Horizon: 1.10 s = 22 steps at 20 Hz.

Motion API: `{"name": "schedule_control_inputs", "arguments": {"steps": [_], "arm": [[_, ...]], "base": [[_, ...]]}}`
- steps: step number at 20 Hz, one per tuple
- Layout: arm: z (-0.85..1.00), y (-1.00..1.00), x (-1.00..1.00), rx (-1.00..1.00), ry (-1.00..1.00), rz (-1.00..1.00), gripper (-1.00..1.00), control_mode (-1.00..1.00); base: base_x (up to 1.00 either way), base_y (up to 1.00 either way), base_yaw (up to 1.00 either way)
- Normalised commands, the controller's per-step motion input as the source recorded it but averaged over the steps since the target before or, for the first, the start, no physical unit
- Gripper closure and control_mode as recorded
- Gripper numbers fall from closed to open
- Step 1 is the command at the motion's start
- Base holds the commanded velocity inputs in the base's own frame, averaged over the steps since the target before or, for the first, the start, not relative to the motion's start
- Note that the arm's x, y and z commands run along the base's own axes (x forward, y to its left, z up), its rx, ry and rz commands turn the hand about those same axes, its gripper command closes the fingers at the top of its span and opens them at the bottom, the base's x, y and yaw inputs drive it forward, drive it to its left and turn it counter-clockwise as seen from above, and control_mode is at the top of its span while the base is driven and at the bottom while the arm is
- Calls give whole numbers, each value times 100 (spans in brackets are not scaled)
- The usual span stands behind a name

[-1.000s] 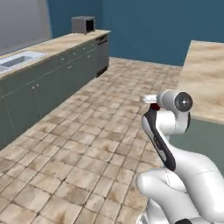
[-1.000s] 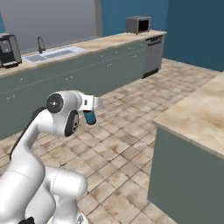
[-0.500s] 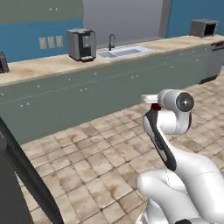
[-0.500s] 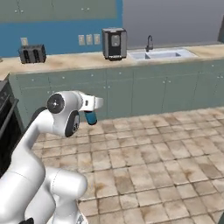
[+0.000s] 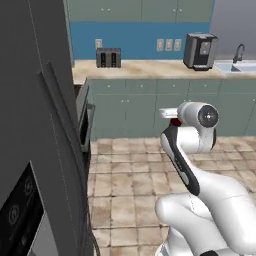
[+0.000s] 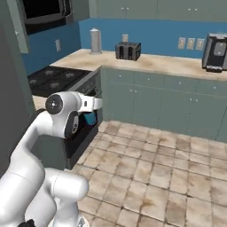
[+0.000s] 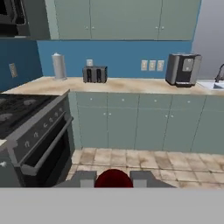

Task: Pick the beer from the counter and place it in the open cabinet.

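My gripper (image 7: 113,176) is shut on the beer. Its dark red cap (image 7: 113,181) shows between the two fingers (image 7: 87,178). In the right base view the beer's blue label (image 6: 90,118) peeks out under the white hand, held up at chest height over the floor. The left base view shows the red cap (image 5: 175,122) beside the arm's wrist. The beige counter (image 7: 131,85) runs along the blue back wall, well ahead of the gripper. Grey-green wall cabinets (image 7: 122,19) hang above it with shut doors; I cannot tell an open one among them.
A black stove and oven (image 7: 30,127) stand at the left, close to the arm. On the counter sit a toaster (image 7: 95,74), a coffee machine (image 7: 183,69) and a white roll (image 7: 58,65). A tall dark appliance (image 5: 35,125) fills the left. Tiled floor (image 6: 150,164) lies ahead.
The whole scene has swept across both base views: the base has turned, bringing the stove and corner counter into view. The arm keeps its pose with the beer still gripped.
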Motion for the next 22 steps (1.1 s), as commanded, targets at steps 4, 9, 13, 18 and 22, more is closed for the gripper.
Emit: {"name": "schedule_control_inputs", "arguments": {"steps": [4, 9, 13, 18, 22], "arm": [[0, 0, 0, 0, 0, 0, 100, 100], [0, 0, 0, 0, 0, 0, 100, 100], [0, 0, 0, 0, 0, 0, 100, 100], [0, 0, 0, 0, 0, 0, 100, 100], [0, 0, 0, 0, 0, 0, 100, 100]], "base": [[-60, -78, 54], [-49, -35, 73], [-51, -6, 86], [-49, -5, 86], [-47, -12, 83]]}}
